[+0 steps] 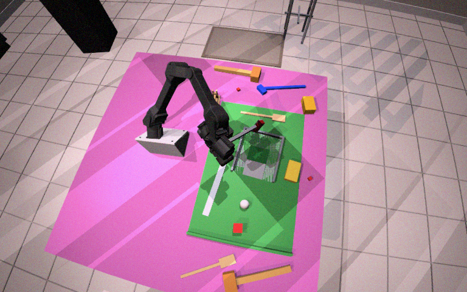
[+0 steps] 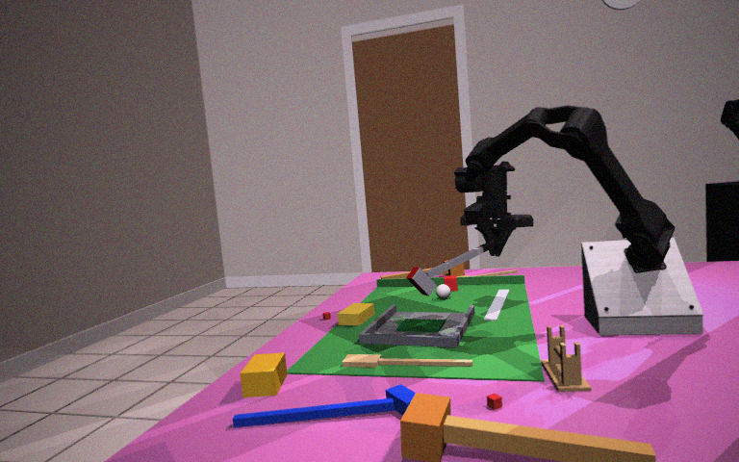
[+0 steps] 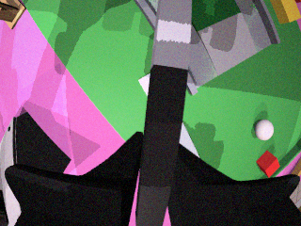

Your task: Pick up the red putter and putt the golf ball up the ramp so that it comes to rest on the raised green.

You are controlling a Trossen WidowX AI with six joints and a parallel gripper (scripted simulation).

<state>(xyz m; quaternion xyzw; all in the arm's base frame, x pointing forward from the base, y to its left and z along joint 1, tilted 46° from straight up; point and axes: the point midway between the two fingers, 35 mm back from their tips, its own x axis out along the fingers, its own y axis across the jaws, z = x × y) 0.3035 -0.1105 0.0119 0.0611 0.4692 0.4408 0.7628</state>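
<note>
Top: red putter [image 1: 245, 132] head toward upper right.

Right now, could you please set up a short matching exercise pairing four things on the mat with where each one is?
Things:
1. red putter
2. golf ball
3. blue mallet
4. wooden stand

Places:
A. lying on the pink mat beyond the green one
B. held in the gripper, head in the air
C. upright on the pink mat beside the green mat's edge
D. resting on the green mat, near a red cube

Pairs: 1-B, 2-D, 3-A, 4-C
</note>
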